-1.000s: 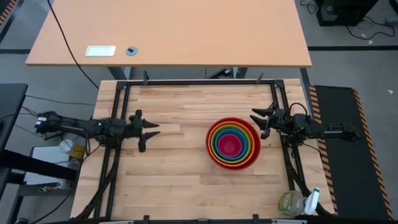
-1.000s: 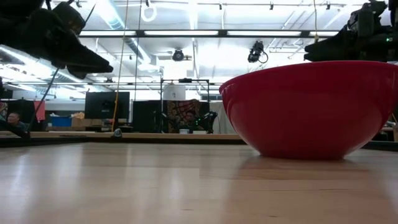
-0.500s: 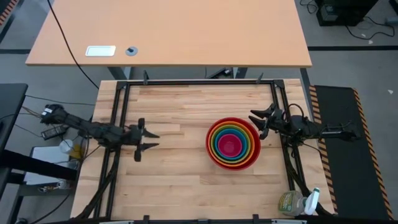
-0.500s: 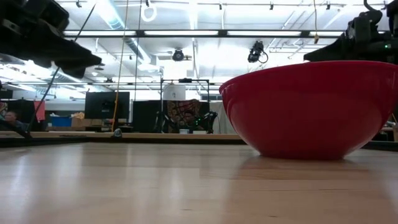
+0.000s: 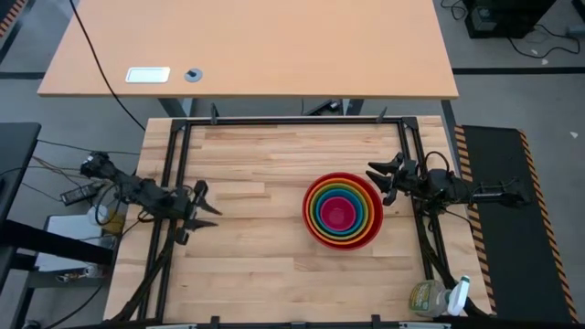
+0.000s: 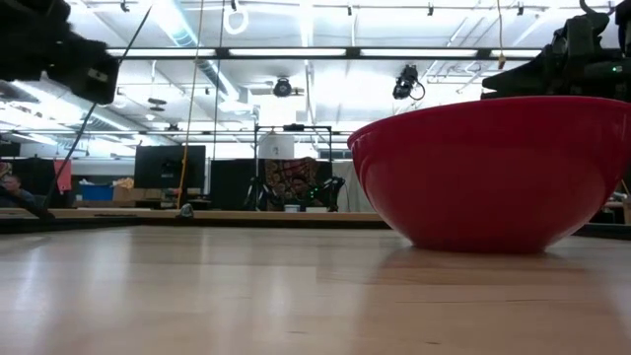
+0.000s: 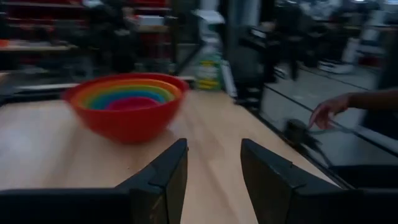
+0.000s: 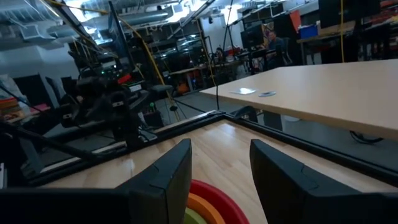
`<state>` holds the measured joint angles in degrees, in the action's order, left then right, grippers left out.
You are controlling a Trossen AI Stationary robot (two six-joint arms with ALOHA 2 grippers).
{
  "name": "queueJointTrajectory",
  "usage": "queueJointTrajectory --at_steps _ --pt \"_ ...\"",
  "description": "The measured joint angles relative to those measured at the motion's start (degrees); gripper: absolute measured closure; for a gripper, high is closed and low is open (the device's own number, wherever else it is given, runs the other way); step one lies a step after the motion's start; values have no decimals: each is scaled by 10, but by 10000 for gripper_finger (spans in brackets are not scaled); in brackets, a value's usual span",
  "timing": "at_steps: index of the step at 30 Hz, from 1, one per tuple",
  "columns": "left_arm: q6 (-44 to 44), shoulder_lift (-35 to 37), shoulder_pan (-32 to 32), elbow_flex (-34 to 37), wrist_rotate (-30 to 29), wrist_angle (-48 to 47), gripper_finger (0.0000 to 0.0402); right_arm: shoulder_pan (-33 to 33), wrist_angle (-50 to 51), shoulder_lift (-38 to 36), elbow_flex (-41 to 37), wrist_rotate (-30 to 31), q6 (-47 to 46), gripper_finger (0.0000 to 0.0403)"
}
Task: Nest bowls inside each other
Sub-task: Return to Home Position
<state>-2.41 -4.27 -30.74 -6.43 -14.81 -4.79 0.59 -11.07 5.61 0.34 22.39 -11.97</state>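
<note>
The wooden table (image 5: 265,265) lies under the right pincer (image 5: 377,181), with a spray bottle (image 5: 431,297) by its corner, well apart from that pincer. Ahead of the left pincer (image 7: 214,149), past the table's edge, a person's hand (image 7: 331,111) shows.

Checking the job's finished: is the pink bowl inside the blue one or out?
In. From above, the pink bowl sits at the stack's centre, ringed by the blue bowl.

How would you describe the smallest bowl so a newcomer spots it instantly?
On the light wooden table, right of centre, a large glossy red plastic bowl holds a rainbow of smaller bowls. The small magenta-pink plastic bowl sits at their centre. It alone has nothing nested inside it.
</note>
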Motion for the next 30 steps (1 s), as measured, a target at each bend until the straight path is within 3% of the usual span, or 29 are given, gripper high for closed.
queueJointTrajectory --at_steps 5,10,30 --pt "-8 0 -28 38 51 15 251 0 0 0 0 0 1 233" --pt "-23 -7 -36 55 48 70 251 0 0 0 0 0 1 233" --pt "-54 -6 -36 55 45 75 251 0 0 0 0 0 1 233"
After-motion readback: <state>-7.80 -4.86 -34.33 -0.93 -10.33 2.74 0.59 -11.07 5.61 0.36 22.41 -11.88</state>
